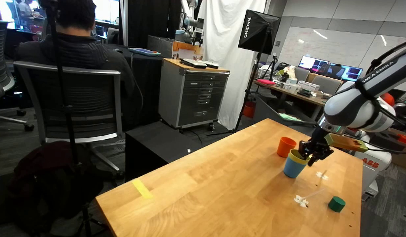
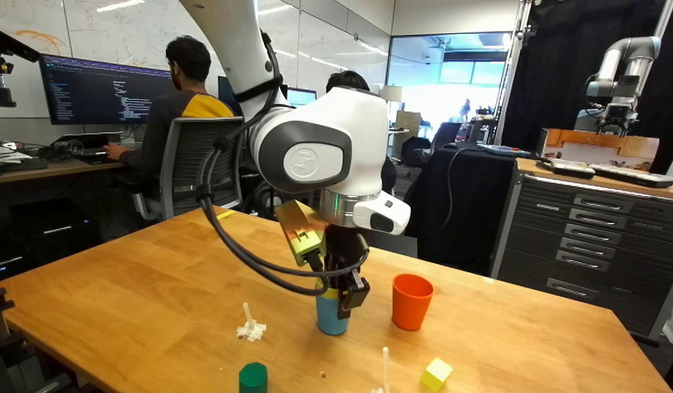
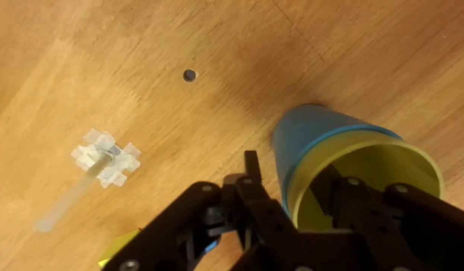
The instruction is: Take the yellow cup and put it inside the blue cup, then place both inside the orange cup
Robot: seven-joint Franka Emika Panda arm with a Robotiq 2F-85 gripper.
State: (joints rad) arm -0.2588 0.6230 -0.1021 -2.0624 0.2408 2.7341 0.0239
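Observation:
The yellow cup sits nested in the blue cup, its yellow rim showing above the blue one. Both also show in an exterior view, the yellow cup partly hidden by cables and the blue cup standing on the table. In the wrist view one finger of my gripper is inside the yellow cup. The other finger is outside the blue cup, with a gap to the wall. The jaws are open around the cups' side. The orange cup stands upright and apart nearby.
A green block and a yellow cube lie on the wooden table. Thin clear sticks are fixed upright with white tape, one near the cups and another near the yellow cube.

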